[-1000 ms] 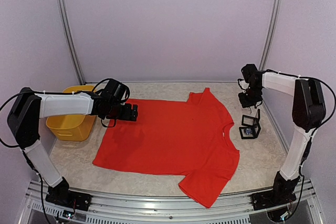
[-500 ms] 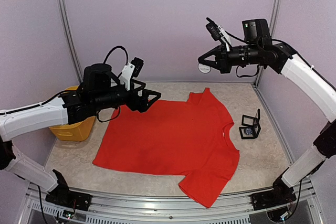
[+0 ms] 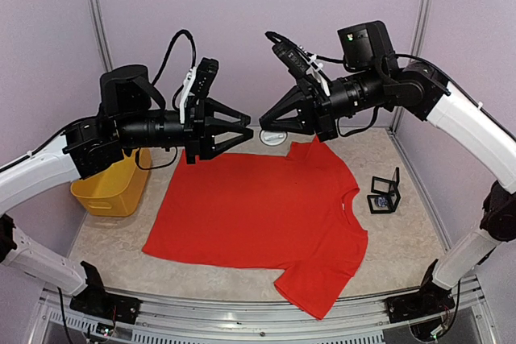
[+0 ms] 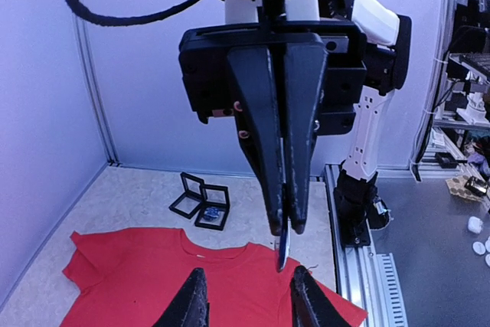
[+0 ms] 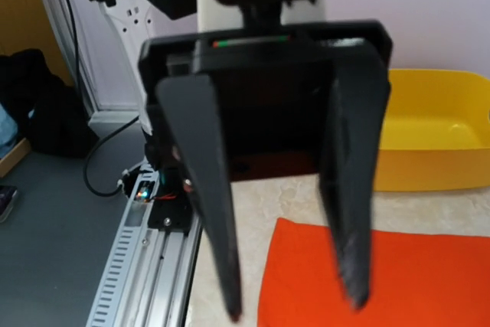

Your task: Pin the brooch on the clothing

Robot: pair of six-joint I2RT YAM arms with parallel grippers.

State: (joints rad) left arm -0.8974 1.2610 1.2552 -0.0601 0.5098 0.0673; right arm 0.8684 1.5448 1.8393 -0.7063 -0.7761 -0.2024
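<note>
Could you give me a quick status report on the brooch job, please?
Left gripper: fingers open, empty. Right gripper: fingers shut on brooch, midair. Red T-shirt flat below, not yet pinned. Nothing lying on it.

A plain bright red short-sleeved T-shirt (image 3: 258, 207) lies spread flat on the table (image 3: 407, 235), its round neck toward the right edge and one sleeve at the near edge. A small round pale brooch (image 3: 272, 136) hangs in the air near the far sleeve, pinched by the right gripper (image 3: 261, 122).
</note>
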